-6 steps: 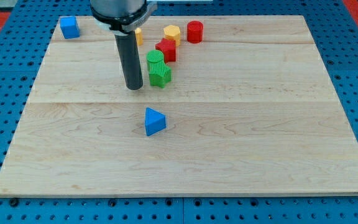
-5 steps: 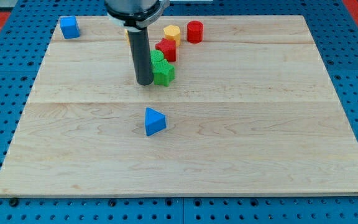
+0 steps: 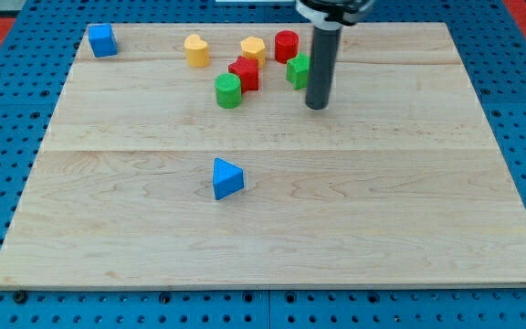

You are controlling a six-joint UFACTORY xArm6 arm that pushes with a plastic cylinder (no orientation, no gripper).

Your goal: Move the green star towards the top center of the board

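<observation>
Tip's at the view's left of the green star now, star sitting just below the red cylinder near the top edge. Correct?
Not quite. In the camera view my tip is at the view's right of the green star, not its left; the rod covers the star's right side. The rest holds: the star sits just below the red cylinder near the board's top edge.

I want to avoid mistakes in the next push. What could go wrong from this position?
The green star sits just below the red cylinder, so pushing it upward may knock that block. My tip is on the star's lower right and the rod hides part of it; an off-centre push could slide it left toward the red block.
</observation>
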